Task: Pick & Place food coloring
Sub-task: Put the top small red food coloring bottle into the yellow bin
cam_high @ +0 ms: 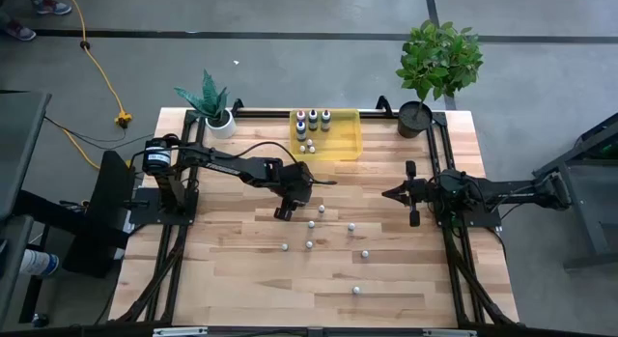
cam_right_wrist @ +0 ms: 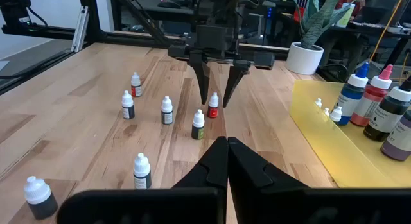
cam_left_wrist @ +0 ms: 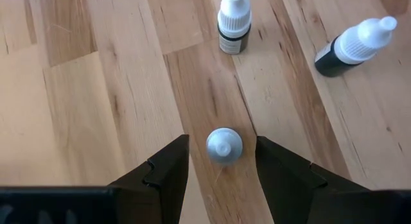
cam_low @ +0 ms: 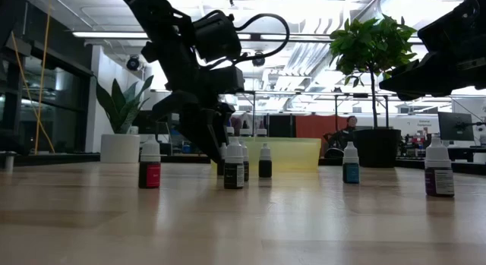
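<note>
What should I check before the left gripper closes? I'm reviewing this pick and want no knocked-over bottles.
1. Left gripper open: ok.
2. Small bottle between the fingers: ok, roughly centred in the left wrist view.
3. Bottle upright: ok; its cap faces the wrist camera.
4. Neighbouring bottles clear of the fingers: ok, both stand apart.
5. Yellow tray has room: ok, part of its floor is bare.
6. Right gripper out of the way: ok, shut, parked at the table's right side.

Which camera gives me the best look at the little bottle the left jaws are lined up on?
The left wrist view: the bottle stands upright between the open jaws, untouched. The right wrist view shows its red label between the fingers. The low view shows it partly, at the left gripper's fingertips; the high view hides it.
</note>
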Available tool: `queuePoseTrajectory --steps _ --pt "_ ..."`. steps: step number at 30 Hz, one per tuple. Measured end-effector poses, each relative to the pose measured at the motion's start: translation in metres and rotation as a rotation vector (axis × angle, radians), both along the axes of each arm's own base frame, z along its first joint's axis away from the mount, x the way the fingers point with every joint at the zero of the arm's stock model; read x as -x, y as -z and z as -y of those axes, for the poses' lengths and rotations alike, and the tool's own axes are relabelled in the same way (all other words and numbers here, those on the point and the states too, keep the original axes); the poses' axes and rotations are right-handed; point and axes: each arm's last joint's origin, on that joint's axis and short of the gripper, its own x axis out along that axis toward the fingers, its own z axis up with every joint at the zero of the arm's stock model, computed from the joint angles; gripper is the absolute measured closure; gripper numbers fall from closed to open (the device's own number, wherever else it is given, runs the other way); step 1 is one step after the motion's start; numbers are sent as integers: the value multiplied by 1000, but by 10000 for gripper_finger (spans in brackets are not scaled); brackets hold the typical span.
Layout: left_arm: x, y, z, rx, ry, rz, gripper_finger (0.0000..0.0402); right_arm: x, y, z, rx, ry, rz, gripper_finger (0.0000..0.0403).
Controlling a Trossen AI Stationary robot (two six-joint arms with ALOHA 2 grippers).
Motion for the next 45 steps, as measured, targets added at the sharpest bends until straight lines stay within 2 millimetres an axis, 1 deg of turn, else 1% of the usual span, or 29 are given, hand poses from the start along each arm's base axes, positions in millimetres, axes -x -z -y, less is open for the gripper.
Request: queuePoseTrajectory --steps 3,5,13,16,19,22,24,27,30,33,39,42,45 --pt "0 0 -1 10 -16 0 236 0 0 0 0 0 0 402" --pt "0 0 -1 11 -18 0 246 0 0 0 0 0 0 402" --pt "0 0 -1 30 -37 -1 324 0 0 0 0 0 0 402" --pt "0 -1 0 38 -42 0 347 0 0 0 0 0 0 402" --pt "0 -1 -1 55 -70 0 356 0 0 0 0 0 0 402" --pt "-2 -4 -1 86 -121 -5 355 0 0 0 0 0 0 402" --pt "-5 -11 -3 112 -177 5 353 0 0 0 0 0 0 402" --pt "-10 -28 -8 148 -287 31 352 0 0 0 0 0 0 402" --pt "-15 -45 -17 178 -435 40 352 0 0 0 0 0 0 402" --pt "-19 -69 -29 196 -589 72 352 0 0 0 0 0 1 402" --pt "-19 -108 -53 196 -882 113 351 0 0 0 0 0 1 402" --pt "-18 -120 -64 222 -960 151 351 0 0 0 0 0 1 402" --pt "-21 -125 -76 238 -1015 183 351 0 0 0 0 0 1 402"
